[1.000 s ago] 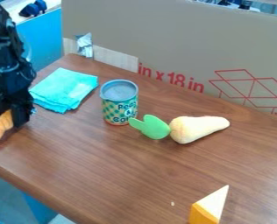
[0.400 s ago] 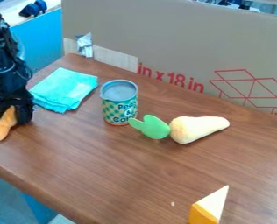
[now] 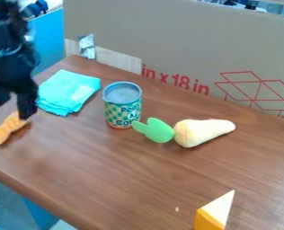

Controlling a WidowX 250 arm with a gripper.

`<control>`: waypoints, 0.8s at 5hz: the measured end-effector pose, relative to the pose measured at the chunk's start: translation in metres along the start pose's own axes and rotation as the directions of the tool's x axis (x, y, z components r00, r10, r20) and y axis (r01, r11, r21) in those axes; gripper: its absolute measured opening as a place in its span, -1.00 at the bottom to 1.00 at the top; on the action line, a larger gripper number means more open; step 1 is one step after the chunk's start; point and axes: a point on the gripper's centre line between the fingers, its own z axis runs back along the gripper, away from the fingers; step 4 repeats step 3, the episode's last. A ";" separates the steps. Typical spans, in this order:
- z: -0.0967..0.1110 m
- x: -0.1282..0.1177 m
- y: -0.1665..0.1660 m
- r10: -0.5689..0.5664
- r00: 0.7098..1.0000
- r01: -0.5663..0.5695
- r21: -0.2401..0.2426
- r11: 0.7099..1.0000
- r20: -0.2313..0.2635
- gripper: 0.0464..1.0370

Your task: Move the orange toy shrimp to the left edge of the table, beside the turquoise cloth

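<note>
Hand (image 3: 13,111): open, fingers apart and pointing down over the far-left part of the bench (image 3: 120,179), gripping nothing.
Toy (image 3: 7,129): orange, lying on the bench just below the hand; its upper end is right by the fingertip on the cloth's side, and whether they touch I cannot tell.
Step at the toy: looks like the release, with the toy set down and out of the grip.
Next move at the hand: calls for a straight lift, fingers kept wide, before any sideways swing; otherwise that near fingertip could drag or roll the toy.
Cloth (image 3: 69,91): folded, just beside the hand.
Can (image 3: 122,108): upright, past the cloth.
Leaf (image 3: 156,130): green, between can and root (image 3: 204,131).
Wedge (image 3: 213,213): near edge, well apart.
</note>
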 end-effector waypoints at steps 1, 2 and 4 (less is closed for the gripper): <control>0.022 -0.003 -0.048 -0.208 0.978 0.207 0.025 0.978 0.010 0.94; 0.035 -0.016 -0.092 -0.429 0.903 0.430 -0.068 0.900 0.035 0.93; 0.039 -0.025 -0.141 -0.575 0.815 0.578 -0.175 0.797 0.072 0.93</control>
